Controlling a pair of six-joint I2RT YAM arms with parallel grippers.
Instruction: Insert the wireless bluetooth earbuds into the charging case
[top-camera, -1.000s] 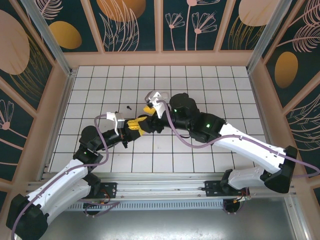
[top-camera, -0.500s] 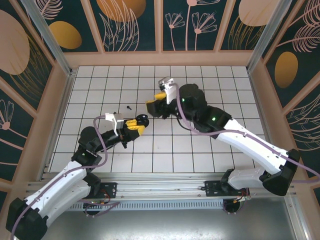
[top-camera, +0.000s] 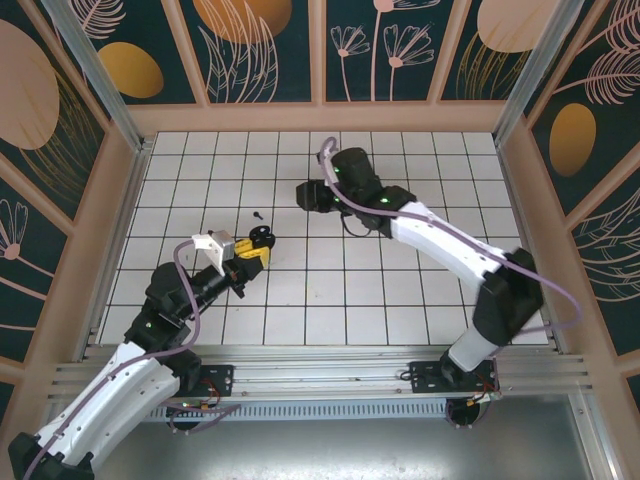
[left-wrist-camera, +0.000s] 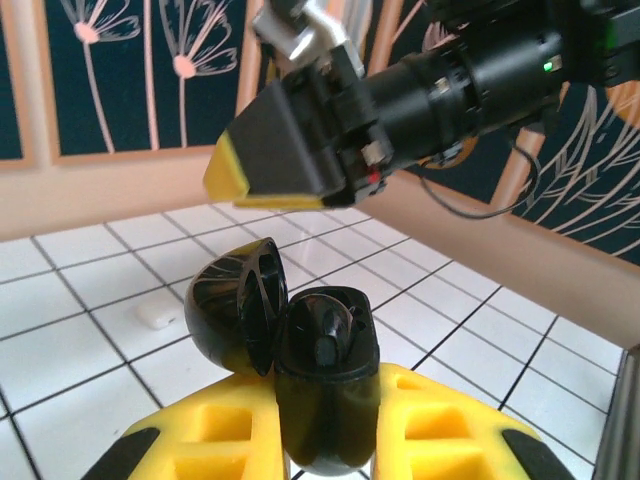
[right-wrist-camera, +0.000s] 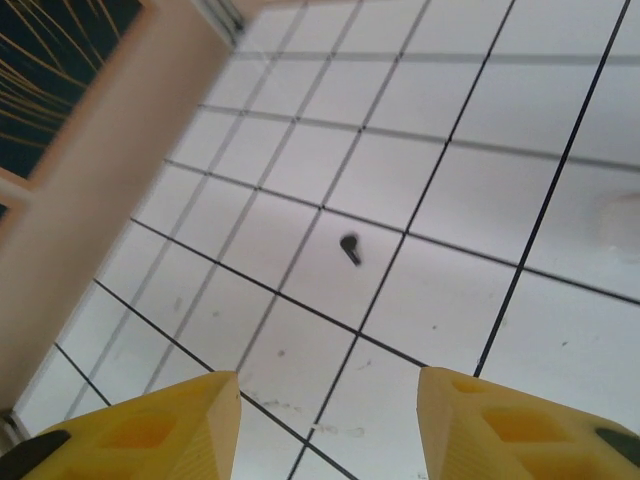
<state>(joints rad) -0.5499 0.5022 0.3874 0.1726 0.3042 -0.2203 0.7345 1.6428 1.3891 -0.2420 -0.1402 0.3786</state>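
1. The right claw (top-camera: 306, 195) has backed off. A second ago it was nose to nose with the left claw (top-camera: 254, 247) at mid-table. Now it sits further back toward the far wall, well apart from the left one.
2. The left claw has also shifted a little left, taking its load with it.
3. Left claw: clamped on the charging case (left-wrist-camera: 325, 385). The case is black and held upright between the yellow fingers (left-wrist-camera: 200, 445).
4. The lid (left-wrist-camera: 238, 305) is hinged open and leans left in the left wrist view.
5. The case interior is dark on dark, so I can't tell whether a bud is seated in it.
6. Right claw: jaws apart, with only bare tile between the yellow tips in its own wrist view. Seen from the left wrist, it hangs above and behind the open case without touching it.
7. The black earbud (right-wrist-camera: 350, 249) lies loose on the table (top-camera: 420, 290), on a white tile ahead of the right claw. In the top view it is just beyond the left claw.
8. A white case (left-wrist-camera: 155, 316) lies on the table behind and left of the lid, apart from it.
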